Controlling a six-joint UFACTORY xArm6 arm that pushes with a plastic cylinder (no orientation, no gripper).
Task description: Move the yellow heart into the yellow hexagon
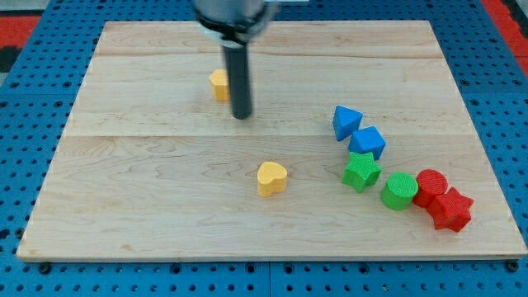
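The yellow heart lies near the middle of the wooden board, toward the view's bottom. The yellow hexagon sits up and to the left of it, partly hidden behind my rod. My tip rests on the board just right of and below the hexagon, close to it; I cannot tell whether it touches. The tip is well above and a little left of the heart, apart from it.
On the view's right lie a blue triangle, a blue block, a green star, a green cylinder, a red cylinder and a red star. The board rests on a blue pegboard.
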